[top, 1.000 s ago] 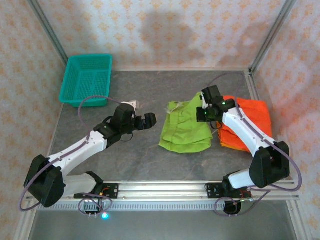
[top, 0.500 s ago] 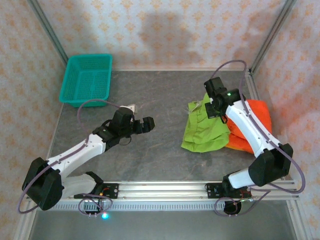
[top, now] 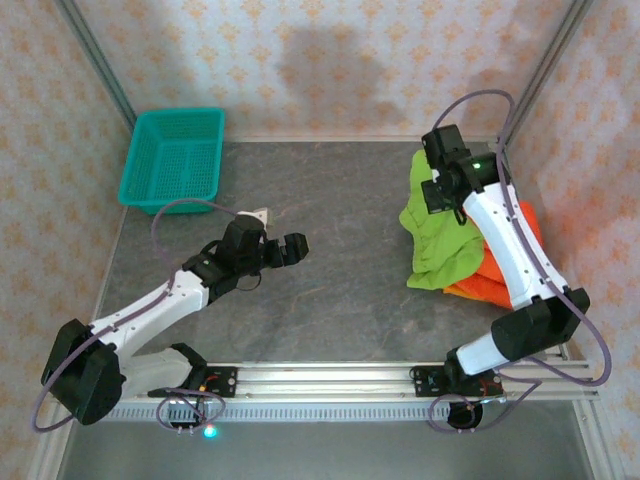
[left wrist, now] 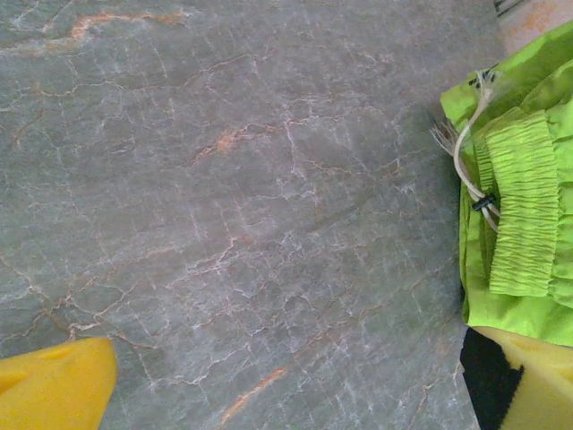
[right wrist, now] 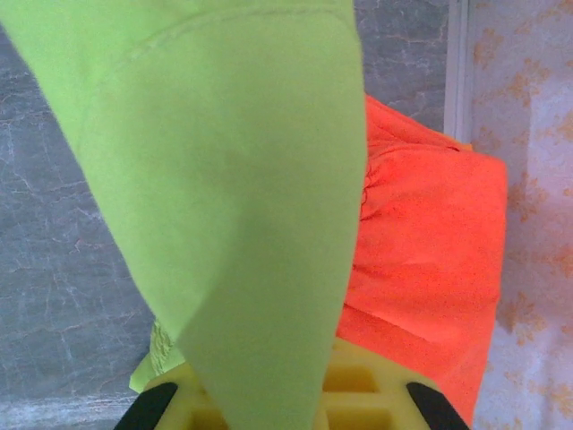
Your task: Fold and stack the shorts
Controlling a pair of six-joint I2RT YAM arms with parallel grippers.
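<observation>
At the far right of the grey, marble-veined table [top: 340, 200], the right gripper [top: 440, 190] is clamped on the lime green shorts [top: 440, 235] and holds them up by one edge. The cloth hangs from the jaws in a long, tapering fold. In the right wrist view it reads as a smooth, matte sheet [right wrist: 242, 197] with a stitched hem line near the top, passing between the yellow finger pads [right wrist: 358, 394]. The lower end of the green fabric drapes over the orange shorts [top: 500, 285], a soft, slightly crumpled pile lying flat by the table's right edge [right wrist: 430, 260].

The left wrist view catches the green garment's ribbed, gathered elastic waistband [left wrist: 519, 215] and a pale drawstring [left wrist: 466, 152] looping beside it.

The left gripper [top: 290, 248] hovers over bare table near the middle with its jaws spread wide and nothing between them, well apart from the shorts. A teal plastic mesh basket [top: 172, 155], rectangular with flared walls, sits at the far left corner.
</observation>
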